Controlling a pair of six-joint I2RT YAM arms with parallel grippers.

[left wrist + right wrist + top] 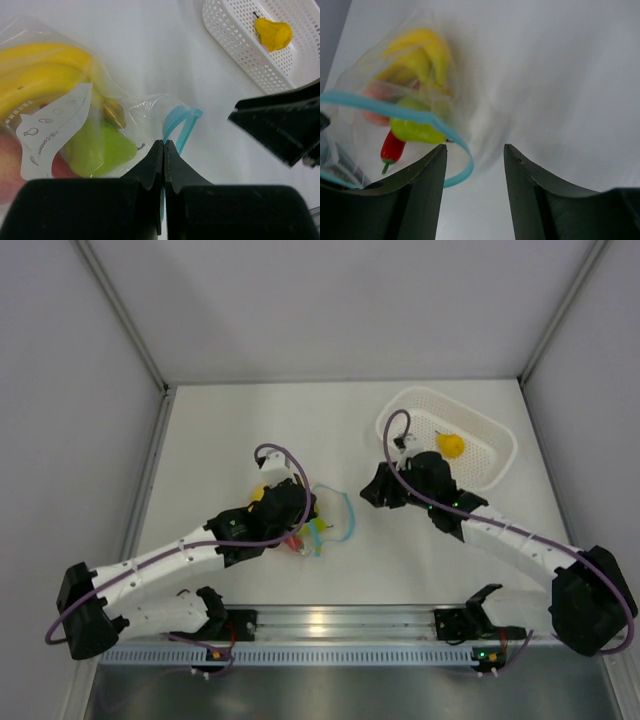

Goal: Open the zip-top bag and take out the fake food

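Note:
The zip-top bag (pixel 333 517) lies at the table's middle with its blue zip strip (pixel 181 125) spread into an open loop. Inside it are the yellow banana bunch (pixel 45 70), green pear (pixel 97 147), red chili pepper (pixel 392 147) and a pink piece (pixel 375 102). My left gripper (pixel 164 145) is shut on the bag's zip strip at the mouth; it also shows in the top view (pixel 303 528). My right gripper (pixel 475 150) is open and empty, just right of the bag's mouth, over bare table. A small yellow-orange fruit (pixel 451 444) lies in the basket.
A white perforated basket (pixel 497 435) stands at the back right, behind my right gripper (pixel 376 490); it also shows in the left wrist view (pixel 235 45). Grey walls bound the table at the left, right and back.

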